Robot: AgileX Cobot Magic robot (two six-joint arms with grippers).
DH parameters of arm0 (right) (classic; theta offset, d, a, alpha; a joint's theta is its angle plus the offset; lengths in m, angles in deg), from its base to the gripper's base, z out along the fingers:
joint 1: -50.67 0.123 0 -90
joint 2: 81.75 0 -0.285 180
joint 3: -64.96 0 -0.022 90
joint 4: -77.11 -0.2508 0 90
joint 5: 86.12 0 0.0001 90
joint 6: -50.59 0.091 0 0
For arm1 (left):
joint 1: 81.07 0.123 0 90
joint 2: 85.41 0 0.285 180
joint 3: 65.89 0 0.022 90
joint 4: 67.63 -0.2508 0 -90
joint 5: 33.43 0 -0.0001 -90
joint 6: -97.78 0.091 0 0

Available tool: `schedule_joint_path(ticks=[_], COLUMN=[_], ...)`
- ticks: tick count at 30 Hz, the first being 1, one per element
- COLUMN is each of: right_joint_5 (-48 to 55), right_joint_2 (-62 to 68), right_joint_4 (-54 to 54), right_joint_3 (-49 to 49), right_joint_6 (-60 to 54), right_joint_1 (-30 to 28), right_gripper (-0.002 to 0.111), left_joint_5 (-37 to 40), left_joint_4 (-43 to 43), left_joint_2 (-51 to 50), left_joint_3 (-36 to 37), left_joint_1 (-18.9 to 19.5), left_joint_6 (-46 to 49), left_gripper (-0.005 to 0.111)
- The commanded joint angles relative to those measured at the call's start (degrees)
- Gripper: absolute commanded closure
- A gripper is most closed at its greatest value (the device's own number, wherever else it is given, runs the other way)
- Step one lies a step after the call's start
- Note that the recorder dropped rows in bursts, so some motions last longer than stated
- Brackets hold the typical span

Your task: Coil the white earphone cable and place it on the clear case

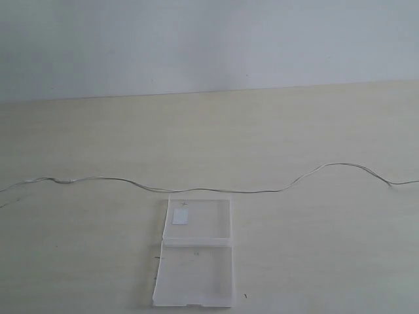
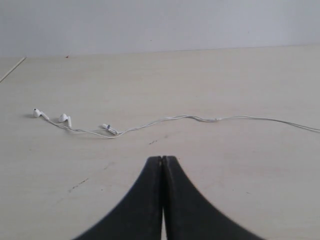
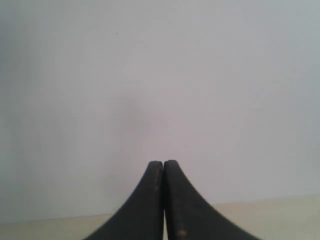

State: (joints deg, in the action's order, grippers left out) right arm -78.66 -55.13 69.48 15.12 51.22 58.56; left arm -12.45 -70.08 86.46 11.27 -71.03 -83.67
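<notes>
My left fingers (image 2: pixel 147 200) and right fingers (image 3: pixel 147 200) sit pressed together, empty; the cable (image 1: pixel 216 191) stretches just beyond the case (image 1: pixel 196 275).

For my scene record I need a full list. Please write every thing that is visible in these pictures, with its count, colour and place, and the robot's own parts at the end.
white earphone cable: one, white, lying stretched out and uncoiled across the table, passing just beyond the case's far edge, not on the case.
earbuds: two, white, on the table at one end of the cable.
clear case: one, transparent, open flat in two halves, front middle of the table.
label: one, white, inside the case's far half.
table: one, pale wood colour, under everything.
wall: one, whitish grey, behind the table.
left gripper: one, black, shut, empty, above the table.
right gripper: one, black, shut, empty, facing the wall.
</notes>
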Motion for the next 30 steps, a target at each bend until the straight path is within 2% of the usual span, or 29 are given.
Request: schedule_joint_path(ticks=[1,6,8,10,12,14,16,19,21,23,25,30], right_joint_5=[-4.45,-5.13,-7.47,-3.52,3.59,14.98,26.45,35.23,38.81,40.29,39.81,39.62], right_joint_2=[0.29,0.90,4.55,12.38,22.93,34.64,45.39,55.69,62.37,68.54,76.27,88.09], right_joint_4=[0.46,-0.53,-1.41,-1.41,-1.41,-1.56,-4.48,-10.51,-13.49,-13.87,-13.87,-10.92], right_joint_3=[0.61,0.61,0.61,3.07,8.32,17.06,26.26,35.55,40.14,44.32,49.13,57.13], right_joint_6=[-0.64,-0.20,-0.11,-1.10,-4.09,-10.45,-19.30,-33.54,-41.31,-44.13,-41.18,-38.78], right_joint_1=[-0.32,-0.32,-0.22,-0.21,-0.21,-0.21,1.17,4.31,6.94,10.02,13.38,16.31], right_gripper=[0.108,0.108,0.108,0.108,0.108,0.108,0.108,0.108,0.108,0.108,0.108,0.104], left_joint_5=[-0.39,-0.39,-0.39,-0.39,-0.39,-0.39,-0.39,-0.39,-0.39,-0.39,-0.39,-0.39], left_joint_4=[0.28,0.28,0.28,0.28,0.28,0.28,0.28,0.28,0.28,0.28,0.28,0.28], left_joint_2=[0.33,0.33,0.33,0.33,0.33,0.33,0.33,0.33,0.33,0.33,0.33,0.33], left_joint_3=[0.06,0.06,0.06,0.06,0.06,0.06,0.06,0.06,0.06,0.06,0.06,0.06], left_joint_1=[0.15,0.15,0.15,0.15,0.15,0.15,0.15,0.15,0.15,0.15,0.15,0.15], left_joint_6=[0.27,0.27,0.27,0.27,0.27,0.27,0.27,0.27,0.27,0.27,0.27,0.27], left_gripper=[0.107,0.107,0.107,0.107,0.107,0.107,0.107,0.107,0.107,0.107,0.107,0.107])
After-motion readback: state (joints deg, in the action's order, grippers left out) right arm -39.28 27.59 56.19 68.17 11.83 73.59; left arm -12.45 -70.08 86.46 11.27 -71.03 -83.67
